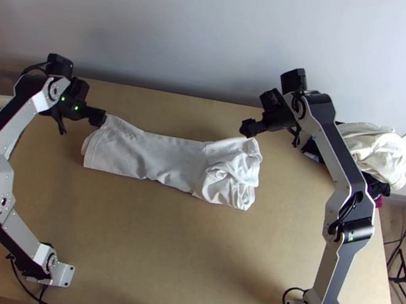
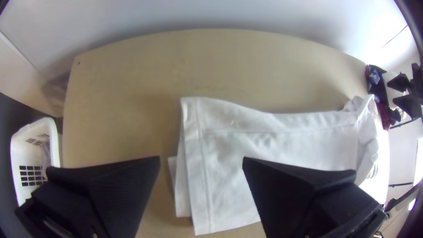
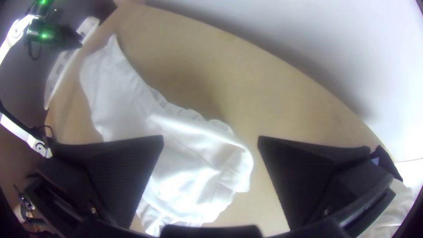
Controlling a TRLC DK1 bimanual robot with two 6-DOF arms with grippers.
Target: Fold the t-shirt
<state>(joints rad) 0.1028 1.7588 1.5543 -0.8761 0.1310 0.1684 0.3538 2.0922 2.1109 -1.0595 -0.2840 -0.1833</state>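
Top view, white t-shirt (image 1: 164,158) folded into a strip on the worktop (image 1: 186,255), left gripper (image 1: 100,117) by one end, right gripper (image 1: 248,127) near the rumpled other, left wrist view, left gripper (image 2: 201,163) with jaws apart, right wrist view, right gripper (image 3: 210,143) likewise.

Black fingers (image 3: 119,176) are held wide apart, one partly overlapping the white t-shirt (image 3: 172,154), which is spread along the table (image 3: 273,92), nearer end rumpled. Pale cloth (image 3: 394,209) is seen beside.

Pale wall (image 1: 211,29), wooden table (image 1: 156,244)
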